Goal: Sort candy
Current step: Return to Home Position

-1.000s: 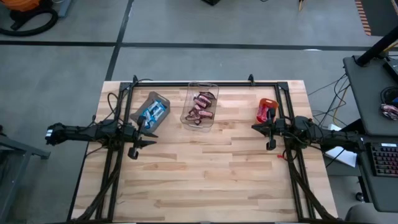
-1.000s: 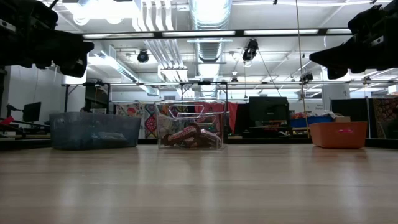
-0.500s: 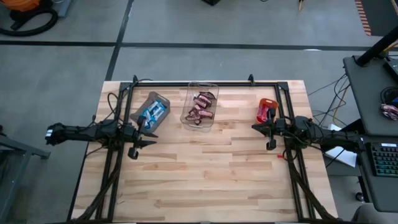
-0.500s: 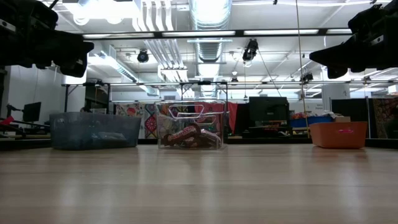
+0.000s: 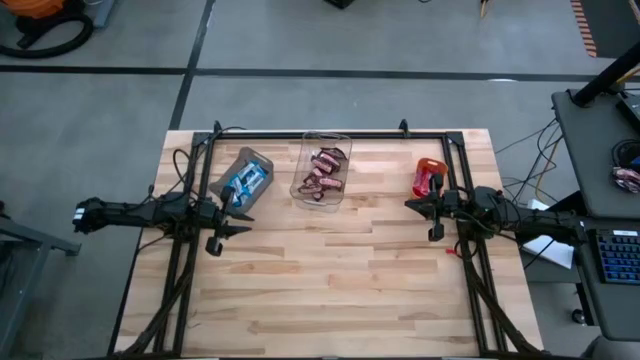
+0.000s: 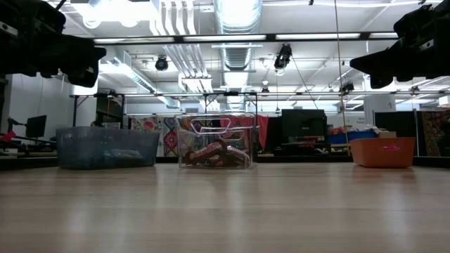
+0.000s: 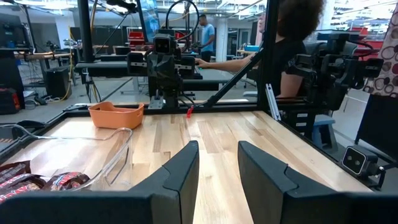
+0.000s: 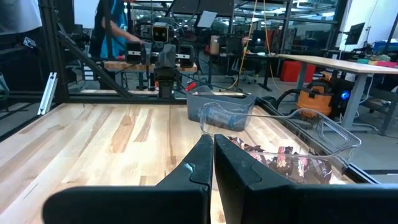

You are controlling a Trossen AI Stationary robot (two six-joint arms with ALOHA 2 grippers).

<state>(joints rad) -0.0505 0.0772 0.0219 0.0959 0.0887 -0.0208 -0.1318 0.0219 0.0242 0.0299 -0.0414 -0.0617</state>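
On the pale wooden worktop (image 5: 330, 280), the small wrapped candy bars (image 5: 323, 175) lie along its far edge inside the grey plastic bin (image 6: 84, 144), clear plastic bin (image 6: 193, 130) and orange plastic bin (image 6: 383, 151), so homing well likely means retracting the left gripper (image 7: 217, 152), fingers apart, and the right gripper (image 8: 212, 142), fingers together, level and clear of them.

My wooden surface (image 5: 330, 280) carries three bins in a row, well apart: a grey bin (image 6: 84, 140) on my left, a clear bin (image 6: 211, 123) in the middle and an orange bin (image 6: 382, 152) on my right. Beyond its edge is a person in a dark top (image 7: 292, 37). A keyboard (image 5: 615, 255) lies on a desk beside it.
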